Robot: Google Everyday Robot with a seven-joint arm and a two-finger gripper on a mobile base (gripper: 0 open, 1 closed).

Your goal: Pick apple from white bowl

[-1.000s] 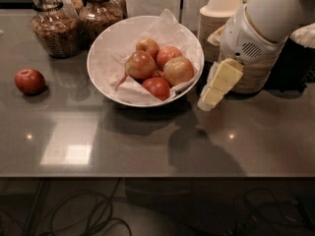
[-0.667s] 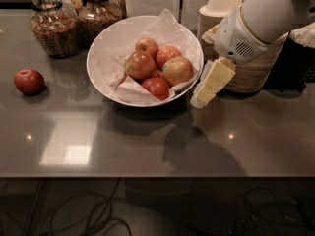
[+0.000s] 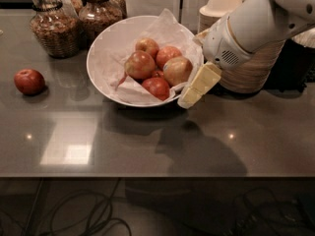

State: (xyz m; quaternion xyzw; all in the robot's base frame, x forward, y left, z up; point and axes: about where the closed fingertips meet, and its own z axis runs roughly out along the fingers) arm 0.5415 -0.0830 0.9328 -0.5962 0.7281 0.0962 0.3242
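**Cream-coloured two-finger gripper (image 3: 189,97) poised at the right rim of the wide glossy white bowl (image 3: 101,53)**
The large mottled red-and-yellow-green apple (image 3: 140,64) lies left of centre on crinkled white paper (image 3: 162,28), behind a paler yellow-orange apple (image 3: 177,70) and a small deep-red apple (image 3: 158,87). The gripper is apart. It could clip the rim, snag the paper, or take a nearer apple.

No legible text, label, brand, number or sign anywhere: none on the jars (image 3: 55,29), the bowl (image 3: 105,49) or the arm (image 3: 261,19). Gripper (image 3: 191,96) beside the bowl's right rim, well above the counter (image 3: 147,136).
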